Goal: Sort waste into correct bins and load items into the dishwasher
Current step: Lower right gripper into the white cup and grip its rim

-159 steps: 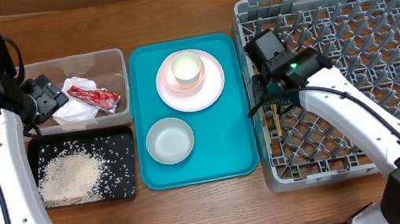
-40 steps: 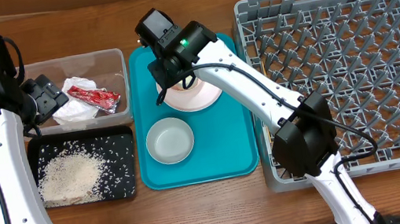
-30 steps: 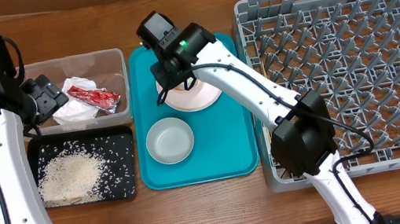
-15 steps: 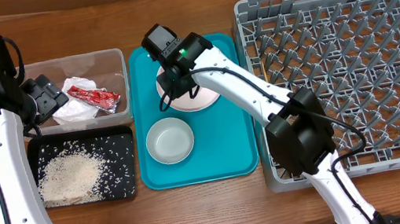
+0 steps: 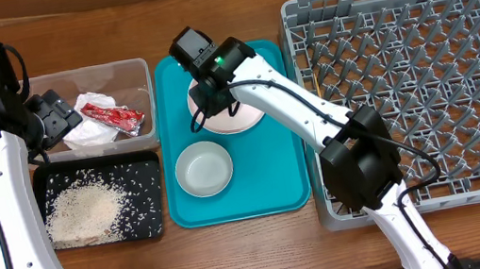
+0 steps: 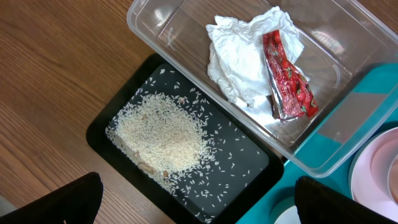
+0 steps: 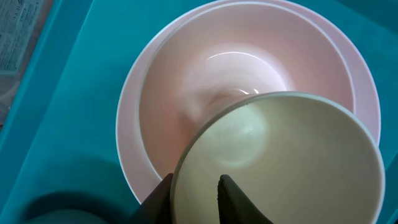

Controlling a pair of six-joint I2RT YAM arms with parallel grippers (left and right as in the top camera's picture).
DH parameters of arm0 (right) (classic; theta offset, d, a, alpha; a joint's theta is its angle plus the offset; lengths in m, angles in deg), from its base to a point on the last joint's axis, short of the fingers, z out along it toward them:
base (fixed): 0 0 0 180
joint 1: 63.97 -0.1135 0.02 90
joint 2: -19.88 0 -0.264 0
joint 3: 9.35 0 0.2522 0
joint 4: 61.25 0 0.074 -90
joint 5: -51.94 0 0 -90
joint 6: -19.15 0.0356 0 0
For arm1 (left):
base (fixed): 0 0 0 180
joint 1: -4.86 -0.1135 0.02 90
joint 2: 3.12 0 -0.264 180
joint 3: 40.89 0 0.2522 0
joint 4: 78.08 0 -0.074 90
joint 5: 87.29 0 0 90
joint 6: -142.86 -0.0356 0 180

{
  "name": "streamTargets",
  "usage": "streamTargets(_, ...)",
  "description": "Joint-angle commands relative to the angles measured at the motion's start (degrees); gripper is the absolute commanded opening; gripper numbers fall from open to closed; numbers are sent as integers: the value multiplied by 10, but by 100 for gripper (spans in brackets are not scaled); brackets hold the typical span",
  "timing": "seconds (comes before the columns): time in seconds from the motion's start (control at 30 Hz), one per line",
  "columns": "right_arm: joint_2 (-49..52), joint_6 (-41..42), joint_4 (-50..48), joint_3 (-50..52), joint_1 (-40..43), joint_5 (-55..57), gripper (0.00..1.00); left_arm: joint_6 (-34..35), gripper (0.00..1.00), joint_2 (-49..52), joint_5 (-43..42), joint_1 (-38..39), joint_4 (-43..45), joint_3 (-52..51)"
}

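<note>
Right claw [image 7: 196,188]: part open around near rim of pale bowl [image 7: 280,162], one finger inside, one outside. Bowl is at pink bowl on pink plate [image 7: 249,62] at far end of teal tray [image 5: 266,178]; cannot tell whether its base touches what is beneath it. Second bowl [image 5: 204,170] upright on tray's near half.

Left claw [image 5: 55,119]: jaws spread wide, empty, left of the tray.

Clear tub [image 5: 131,74] just left of tray: white tissue [image 6: 239,59] and red wrapper [image 6: 287,81] inside, touching. Black tray [image 6: 249,168] beside it holds rice [image 6: 163,134].

Grey dish rack [image 5: 414,89] right of tray.
</note>
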Motion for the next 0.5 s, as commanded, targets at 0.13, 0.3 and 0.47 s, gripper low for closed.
streamTargets(0.13, -2, -2, 3, -24, 1, 8, 24, 1, 100, 2, 3, -2, 0, 8)
streamTargets(0.3, -2, -2, 5, -24, 1, 8, 23, 2, 100, 2, 3, -2, 0, 8)
streamTargets(0.47, -4, -2, 8, -25, 1, 8, 8, 1, 100, 2, 3, -2, 0, 8)
